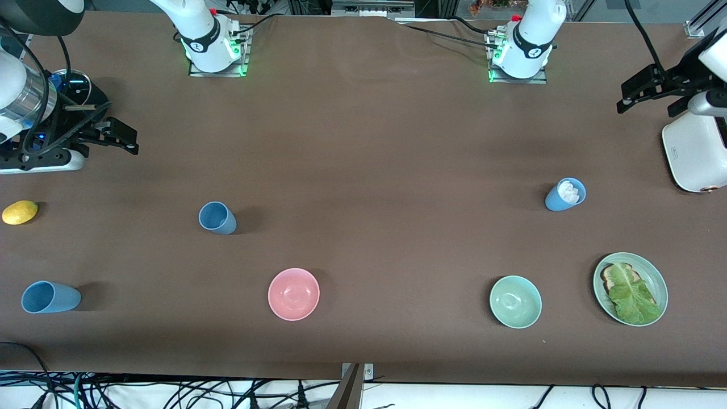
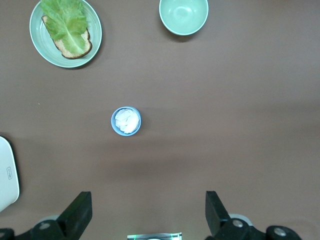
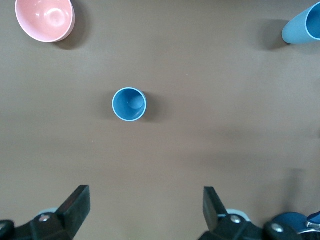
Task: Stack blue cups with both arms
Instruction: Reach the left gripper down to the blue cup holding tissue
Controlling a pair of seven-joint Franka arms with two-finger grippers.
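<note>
Three upright blue cups on the table: empty cup [image 1: 217,217] mid-table, second empty cup [image 1: 48,297] near the right arm's front corner, white-filled cup [image 1: 565,195] toward the left arm's end. Left gripper [image 1: 647,91] and right gripper [image 1: 116,136] hang open, holding nothing. Risk: the white filling would likely block nesting; an off-centre grip may tip a cup.

Three blue cups [image 1: 217,217] [image 1: 50,297] [image 1: 565,195] stand apart on the brown table [image 1: 363,142], pink bowl [image 1: 293,293] and green bowl [image 1: 515,301] along the lower frame, while right gripper [image 1: 116,137] and left gripper [image 1: 644,91] hang open at the upper edges.
</note>
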